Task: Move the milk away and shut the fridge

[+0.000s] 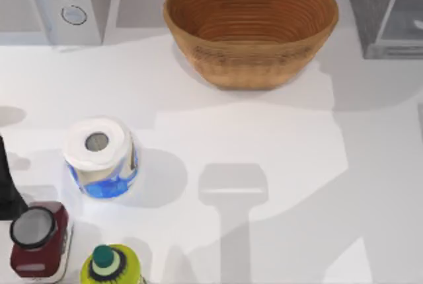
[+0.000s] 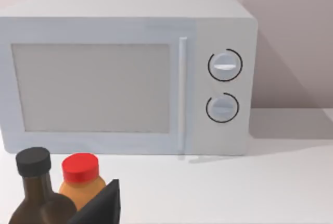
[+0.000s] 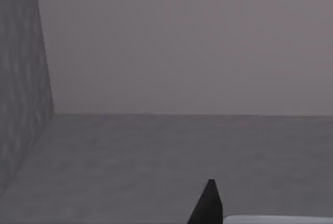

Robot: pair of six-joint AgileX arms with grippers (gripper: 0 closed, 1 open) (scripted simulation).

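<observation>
The fridge (image 1: pixel 370 6) stands at the table's far right corner, with a dark speckled side and a paler panel (image 1: pixel 404 13) beside it. The milk is out of view. In the right wrist view a speckled grey wall (image 3: pixel 21 88) and a flat grey floor (image 3: pixel 171 151) lie ahead, with one dark fingertip (image 3: pixel 208 203) of my right gripper at the picture's edge and a pale strip (image 3: pixel 276 220) beside it. In the left wrist view one dark fingertip (image 2: pixel 101 206) of my left gripper points toward the microwave (image 2: pixel 125 73).
A wicker basket (image 1: pixel 251 26) sits at the back middle and the two-knob microwave (image 1: pixel 66 0) at the back left. A white-and-blue paper roll (image 1: pixel 100 157), a red jar (image 1: pixel 38 238), a green-capped bottle (image 1: pixel 111 265) and a dark bottle (image 2: pixel 34 187) crowd the front left.
</observation>
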